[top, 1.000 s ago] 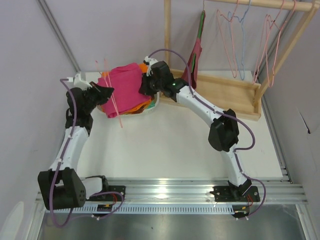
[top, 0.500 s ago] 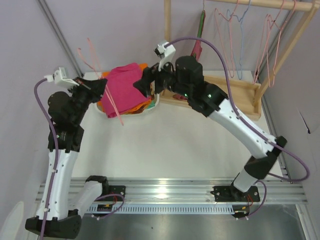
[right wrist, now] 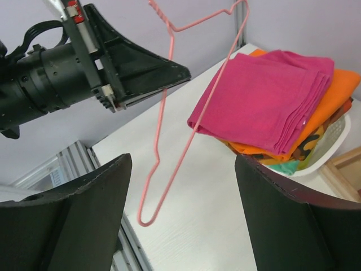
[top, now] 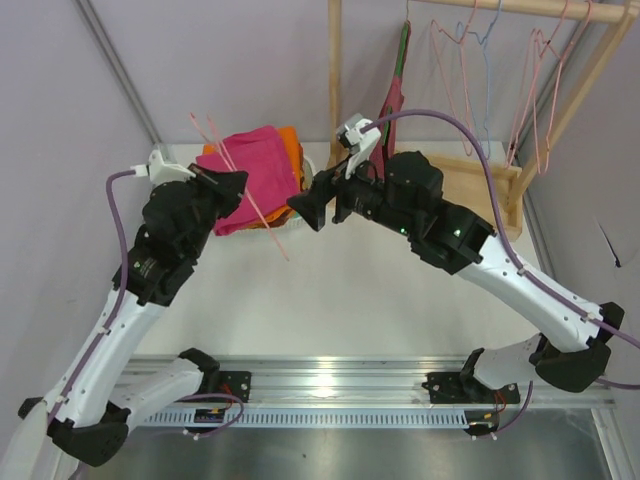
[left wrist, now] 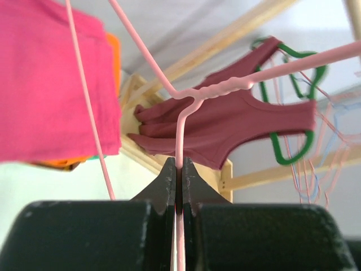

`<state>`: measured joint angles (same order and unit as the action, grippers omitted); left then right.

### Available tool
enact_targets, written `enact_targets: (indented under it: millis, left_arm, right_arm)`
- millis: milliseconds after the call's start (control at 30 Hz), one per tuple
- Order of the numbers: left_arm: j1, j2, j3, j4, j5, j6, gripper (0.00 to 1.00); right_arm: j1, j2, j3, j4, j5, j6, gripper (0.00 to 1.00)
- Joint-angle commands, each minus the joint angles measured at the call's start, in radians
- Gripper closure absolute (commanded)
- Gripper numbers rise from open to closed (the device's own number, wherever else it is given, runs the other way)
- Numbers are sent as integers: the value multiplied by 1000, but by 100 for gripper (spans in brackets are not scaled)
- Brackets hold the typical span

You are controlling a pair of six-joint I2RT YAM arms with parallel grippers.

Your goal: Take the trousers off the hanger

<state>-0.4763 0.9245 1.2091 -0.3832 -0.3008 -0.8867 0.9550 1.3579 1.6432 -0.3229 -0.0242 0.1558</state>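
Trousers point(right wrist: 271, 96): lying folded on the orange cloth point(right wrist: 334, 93) in the white basket point(right wrist: 334, 148), far left on the desk point(top: 380, 300), off the hanger.
Hanger point(left wrist: 179, 135): hanging bare and tilted, just near of the basket.
Left gripper point(left wrist: 177, 165): clenching the hanger's wire by its neck.
Right gripper point(right wrist: 181, 161): hovering released, right of the hanger.
Maroon garment point(left wrist: 225, 121): hanging on a green hanger point(left wrist: 290, 152), far right.

Grippers: two, the left gripper point(left wrist: 176, 169) and the right gripper point(top: 300, 207).
Wire hangers: one light-pink hanger point(left wrist: 179, 135) off the rail. On the rack point(top: 450, 175) at 1 o'clock are one green hanger point(left wrist: 289, 162), one light-blue hanger point(top: 487, 100), and overlapping pink wires point(top: 547, 150), count unresolved.
Garments: one maroon garment point(left wrist: 225, 124). At 11 o'clock, one folded magenta trousers point(top: 258, 165) and one orange cloth point(top: 291, 155).
Baskets: one basket point(right wrist: 333, 147).
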Motion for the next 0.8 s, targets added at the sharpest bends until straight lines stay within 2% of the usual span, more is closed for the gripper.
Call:
enact_targets:
  millis: [0,167,300,567,767]
  left_arm:
    - [-59,42,39,-89,-254,-167,100]
    - [-166,148,180,-238,-394,-210,100]
    - [-200,191,236,-348,-474,-340,100]
    - [-211,243,297,-402,-480,-394,100]
    - [-212,280,330,-479,-478,-481,100]
  right_arm:
    - [30,21,-16,4,66,-22,20]
    - [36,7,-74,67,56,-67,20]
    - [37,41,-74,87,46,-91,21]
    - [42,112,-92,136,-5,-84,23]
    - [70,156,-89,160,62,-98,30]
